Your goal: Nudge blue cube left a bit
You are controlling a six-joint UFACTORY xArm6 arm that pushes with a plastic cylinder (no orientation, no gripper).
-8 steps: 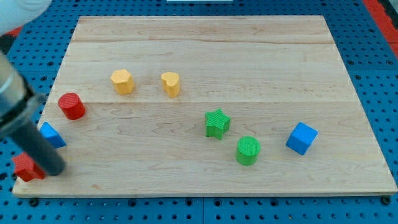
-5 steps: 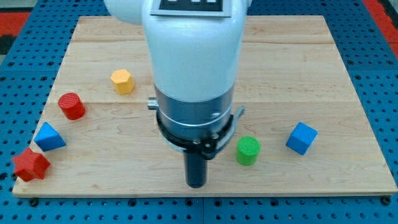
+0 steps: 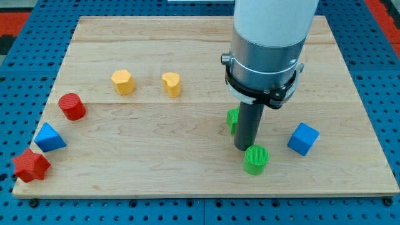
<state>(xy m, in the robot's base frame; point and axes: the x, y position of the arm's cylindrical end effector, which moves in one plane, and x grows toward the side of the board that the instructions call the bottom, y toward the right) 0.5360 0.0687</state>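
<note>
The blue cube (image 3: 304, 138) sits on the wooden board (image 3: 200, 62) at the view's right. My tip (image 3: 243, 147) is down on the board to the left of the cube, with a gap between them. The tip is just above the green cylinder (image 3: 255, 159), close to or touching it. The rod hides most of the green star (image 3: 232, 119), which shows only as a sliver at the rod's left.
A yellow hexagon block (image 3: 123, 82) and a yellow heart block (image 3: 170, 84) lie at the upper left. A red cylinder (image 3: 72, 106), a blue triangle block (image 3: 49, 137) and a red star (image 3: 30, 165) lie along the left edge.
The arm swept from the board's left edge across to the right. The tip now stands by the green cylinder, which has shifted slightly down and right. The blue cube has not moved.
</note>
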